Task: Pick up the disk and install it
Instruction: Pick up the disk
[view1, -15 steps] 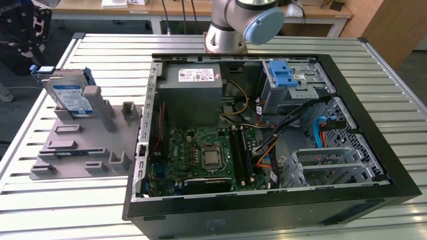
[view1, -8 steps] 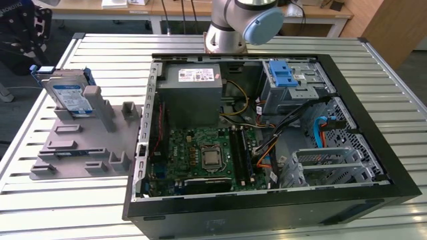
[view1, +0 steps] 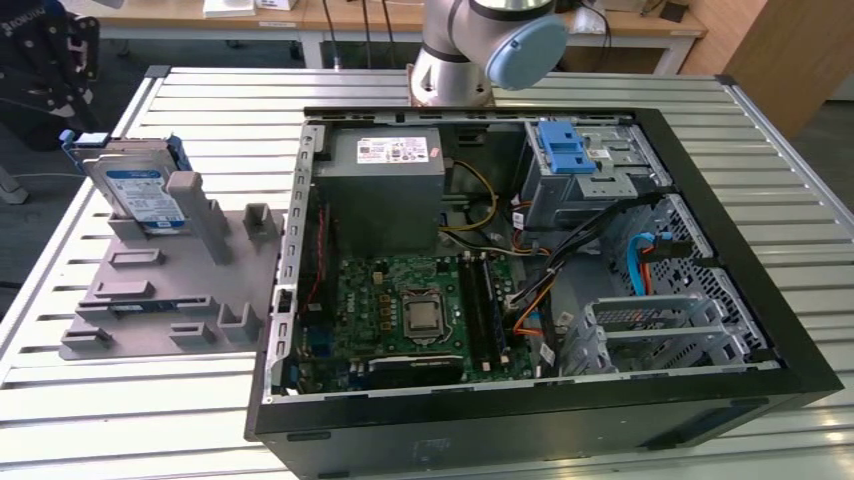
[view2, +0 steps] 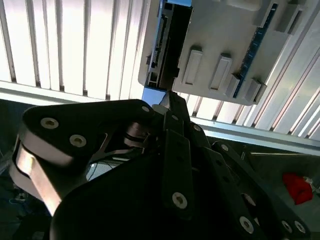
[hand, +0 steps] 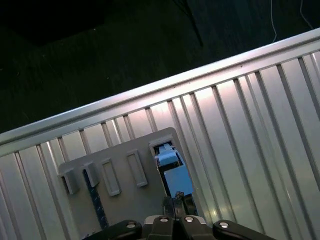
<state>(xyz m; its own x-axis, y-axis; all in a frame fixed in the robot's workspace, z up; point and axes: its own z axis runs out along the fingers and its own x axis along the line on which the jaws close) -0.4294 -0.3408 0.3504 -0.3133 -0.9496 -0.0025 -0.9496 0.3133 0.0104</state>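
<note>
The disk (view1: 140, 195) stands on edge in a slot at the far end of a grey holder (view1: 160, 290), at the exterior view's left on the slatted table. It has a blue-and-white label and blue side rails. In both wrist views I look down on the disk's (view2: 170, 45) (hand: 172, 172) upper edge. My gripper (view2: 169, 100) (hand: 176, 202) hangs above it, apart from it. Its dark fingers lie together, shut with nothing between them.
An open black computer case (view1: 787, 330) lies on the table beside the holder, with a grey power supply (view1: 387, 175), a motherboard (view1: 400, 310) and a drive bay with a blue latch (view1: 567, 150). The arm's base (view1: 461, 60) stands behind it. A blue memory stick (view2: 255, 45) sits in the holder.
</note>
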